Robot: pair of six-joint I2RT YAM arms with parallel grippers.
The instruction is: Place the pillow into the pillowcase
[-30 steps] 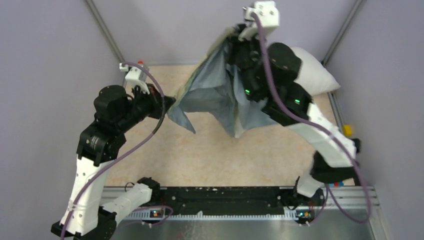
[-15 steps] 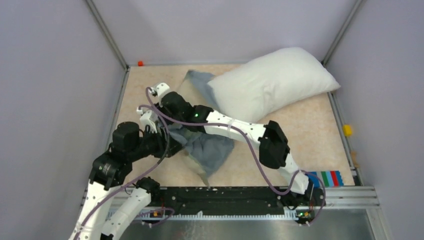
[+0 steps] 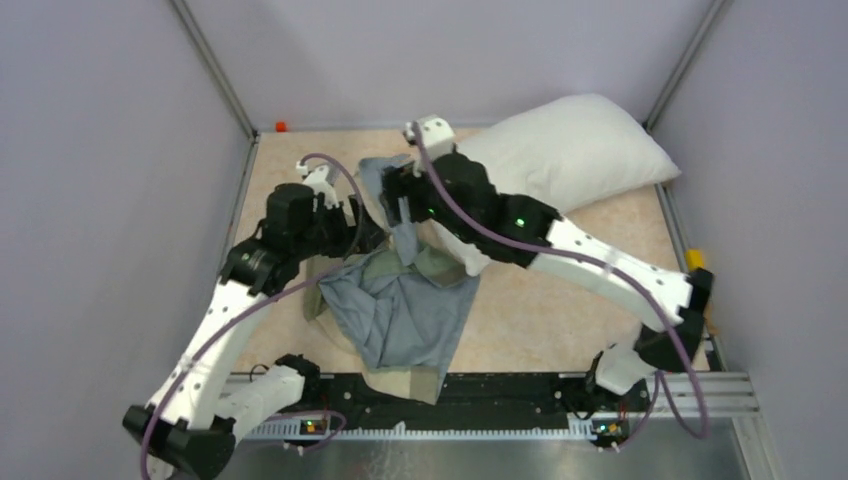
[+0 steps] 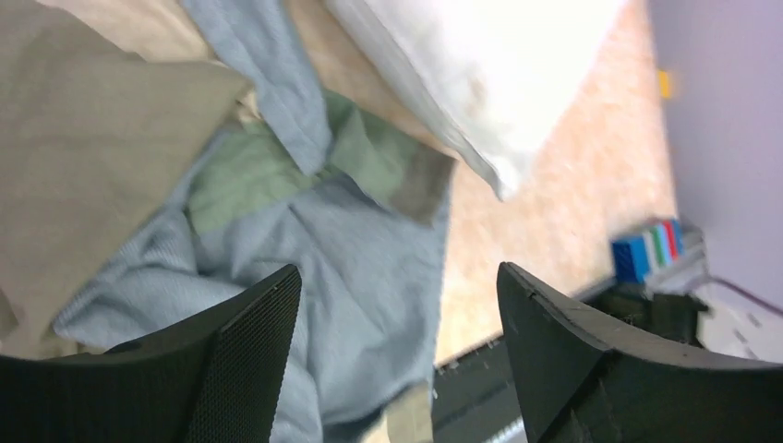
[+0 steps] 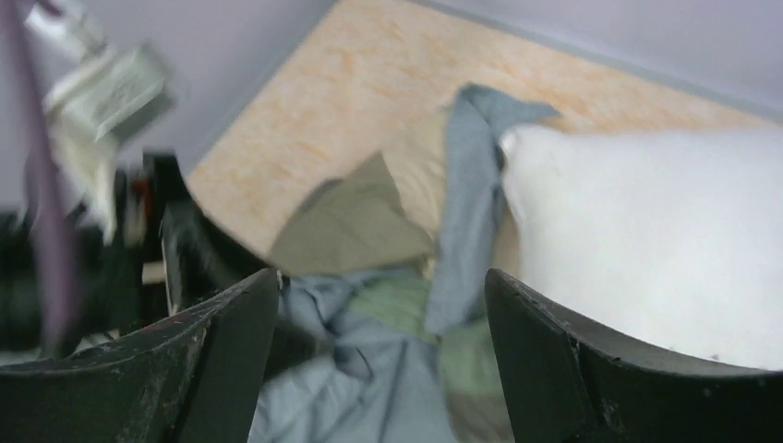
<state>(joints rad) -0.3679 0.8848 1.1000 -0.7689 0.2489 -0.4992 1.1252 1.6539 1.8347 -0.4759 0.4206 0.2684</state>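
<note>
The pillow (image 3: 570, 150) is a plump white cushion lying at the back right of the table, also seen in the left wrist view (image 4: 480, 74) and the right wrist view (image 5: 646, 221). The pillowcase (image 3: 405, 310) is a crumpled grey-blue and greenish cloth, spread loose on the table from the pillow's left end to the front rail. My left gripper (image 3: 365, 225) hovers open over its back left part, nothing between the fingers (image 4: 399, 269). Right beside it my right gripper (image 3: 395, 205) stands open and empty above the cloth (image 5: 380, 275), by the pillow's corner.
Purple walls close the table on three sides. A black and metal rail (image 3: 450, 395) runs along the front edge. A coloured striped block (image 4: 646, 249) sits at the front right, and a small yellow piece (image 3: 694, 260) lies by the right wall.
A second ago both grippers held the pillowcase up in the air. Both have opened and let go, and the cloth now lies crumpled on the table. Both arms have shifted above it.
</note>
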